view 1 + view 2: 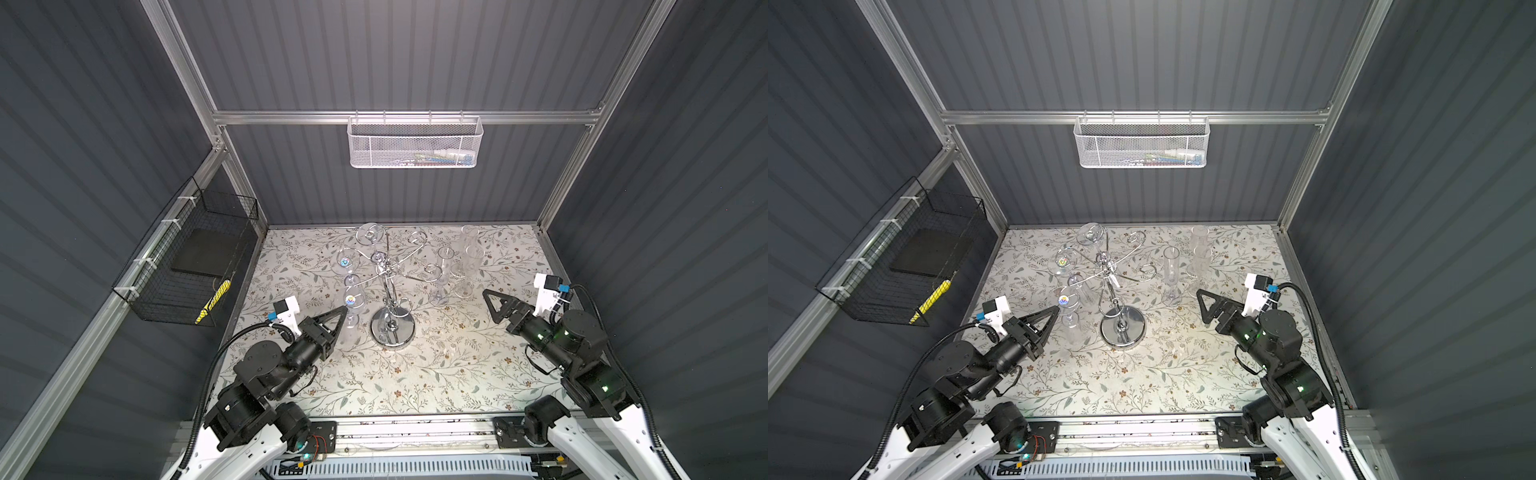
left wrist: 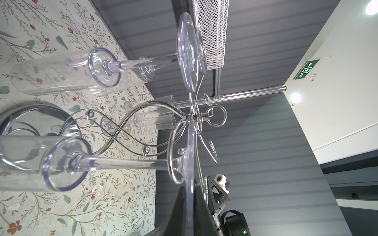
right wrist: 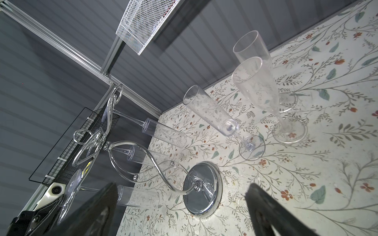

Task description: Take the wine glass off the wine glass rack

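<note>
The chrome wine glass rack (image 1: pixel 392 328) (image 1: pixel 1122 328) (image 3: pixel 202 188) stands mid-table on its round mirror base. Three clear flutes hang upside down from its left-hand arms. My left gripper (image 1: pixel 344 309) (image 1: pixel 1056 309) (image 2: pixel 191 183) is shut on the foot disc of the nearest hanging wine glass (image 1: pixel 354 300) (image 1: pixel 1065 300) (image 2: pixel 122 163). The disc's edge runs between the two black fingers, and the glass still sits in its curled hook (image 2: pixel 173 159). My right gripper (image 1: pixel 491 306) (image 1: pixel 1203 306) (image 3: pixel 182 185) is open and empty, right of the rack.
Three flutes (image 1: pixel 442 270) (image 1: pixel 467 266) (image 1: pixel 469 237) stand upright on the floral tabletop (image 1: pixel 415 374) between the rack and my right gripper. A white mesh basket (image 1: pixel 415 141) hangs on the back wall. A black wire basket (image 1: pixel 195 257) hangs on the left wall.
</note>
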`<state>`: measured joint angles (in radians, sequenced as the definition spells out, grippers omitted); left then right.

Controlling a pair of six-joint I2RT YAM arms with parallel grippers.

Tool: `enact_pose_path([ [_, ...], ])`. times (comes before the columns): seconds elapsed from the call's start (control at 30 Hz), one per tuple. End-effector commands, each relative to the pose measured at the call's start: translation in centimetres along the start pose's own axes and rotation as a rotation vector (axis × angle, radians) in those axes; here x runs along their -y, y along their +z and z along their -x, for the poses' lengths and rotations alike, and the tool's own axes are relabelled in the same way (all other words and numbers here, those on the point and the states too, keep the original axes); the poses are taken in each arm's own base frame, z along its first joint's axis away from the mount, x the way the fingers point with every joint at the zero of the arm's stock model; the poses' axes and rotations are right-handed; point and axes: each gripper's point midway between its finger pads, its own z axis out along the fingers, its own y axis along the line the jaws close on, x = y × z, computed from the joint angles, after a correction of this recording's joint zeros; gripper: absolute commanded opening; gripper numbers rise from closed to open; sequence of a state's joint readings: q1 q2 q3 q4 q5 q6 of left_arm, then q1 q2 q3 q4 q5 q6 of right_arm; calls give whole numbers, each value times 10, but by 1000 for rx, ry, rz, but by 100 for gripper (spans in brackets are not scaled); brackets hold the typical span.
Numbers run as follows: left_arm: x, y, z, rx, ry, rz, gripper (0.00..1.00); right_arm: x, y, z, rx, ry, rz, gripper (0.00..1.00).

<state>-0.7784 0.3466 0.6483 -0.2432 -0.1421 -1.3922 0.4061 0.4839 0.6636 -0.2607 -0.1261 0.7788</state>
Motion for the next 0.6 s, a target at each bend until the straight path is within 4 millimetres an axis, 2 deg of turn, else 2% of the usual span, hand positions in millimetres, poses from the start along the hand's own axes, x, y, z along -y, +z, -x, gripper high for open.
enact_pose_path([
  [0.0, -3, -3, 2, 14, 0, 20, 3, 1, -2, 3, 20, 4, -1, 99],
  [0.07, -3, -3, 3, 15, 2, 24, 0, 0, -2, 3, 20, 3, 1, 99],
  [0.57, 23, -4, 10, 41, 6, -55, 0, 2, -2, 3, 24, 6, -5, 99],
])
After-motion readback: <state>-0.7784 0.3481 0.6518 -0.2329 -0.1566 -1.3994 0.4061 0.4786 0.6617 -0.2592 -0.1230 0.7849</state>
